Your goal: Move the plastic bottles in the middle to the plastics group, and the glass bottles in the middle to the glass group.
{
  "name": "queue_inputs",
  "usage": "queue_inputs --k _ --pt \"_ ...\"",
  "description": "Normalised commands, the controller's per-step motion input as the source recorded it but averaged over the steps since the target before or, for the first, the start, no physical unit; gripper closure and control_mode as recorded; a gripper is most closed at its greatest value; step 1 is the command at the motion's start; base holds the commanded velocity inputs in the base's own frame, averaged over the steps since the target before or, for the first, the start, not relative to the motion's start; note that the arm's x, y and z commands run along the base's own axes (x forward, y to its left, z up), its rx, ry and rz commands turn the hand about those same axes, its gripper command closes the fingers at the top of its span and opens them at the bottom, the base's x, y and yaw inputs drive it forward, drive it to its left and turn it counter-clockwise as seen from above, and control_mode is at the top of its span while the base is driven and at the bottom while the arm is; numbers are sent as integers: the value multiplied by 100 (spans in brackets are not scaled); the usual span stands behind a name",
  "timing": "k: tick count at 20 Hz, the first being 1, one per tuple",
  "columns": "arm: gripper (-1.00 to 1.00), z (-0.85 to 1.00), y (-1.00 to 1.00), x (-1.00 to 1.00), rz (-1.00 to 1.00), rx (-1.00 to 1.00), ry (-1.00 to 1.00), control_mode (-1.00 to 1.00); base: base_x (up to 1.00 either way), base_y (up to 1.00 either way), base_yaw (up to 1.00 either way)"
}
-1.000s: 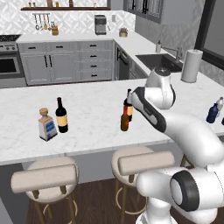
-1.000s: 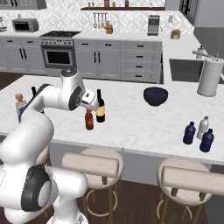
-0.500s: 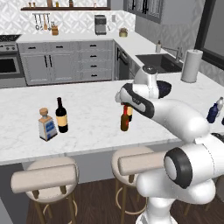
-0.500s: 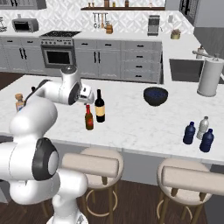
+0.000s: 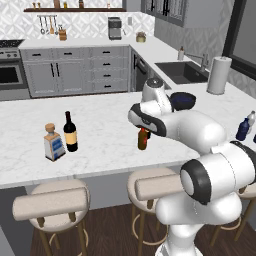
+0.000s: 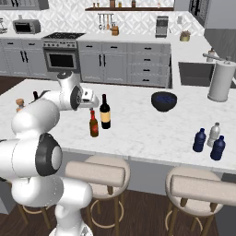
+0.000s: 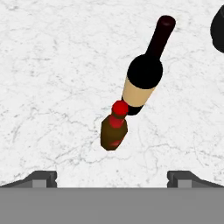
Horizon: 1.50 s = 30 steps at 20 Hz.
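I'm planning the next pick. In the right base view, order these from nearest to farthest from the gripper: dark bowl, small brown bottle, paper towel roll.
1. small brown bottle, just below the gripper
2. dark bowl, mid-counter, to the right
3. paper towel roll, far right by the sink

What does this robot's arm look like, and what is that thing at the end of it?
The arm is glossy white, made of thick rounded segments with dark grey discs at the joints; no loose cables or markings show. It ends in a boxy white hand carrying the gripper, whose two small dark grey fingertips are blunt and wedge-shaped.
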Motion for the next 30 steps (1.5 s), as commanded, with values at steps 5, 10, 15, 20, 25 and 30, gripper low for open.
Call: queue_inputs --k 5,10,15,20,25,30 --pt "-100 -13 -4 0 0 0 0 -100 0 0 0" --pt "-100 -12 -14 11 0 0 0 -100 0 0 0" --pt "-100 -13 -5 33 0 4 3 -100 0 0 0" --pt "-100 -17 0 26 0 8 2 -100 0 0 0" --pt "-100 -18 0 21 0 3 0 -100 0 0 0" --pt "-100 -18 0 22 0 0 0 -100 0 0 0"
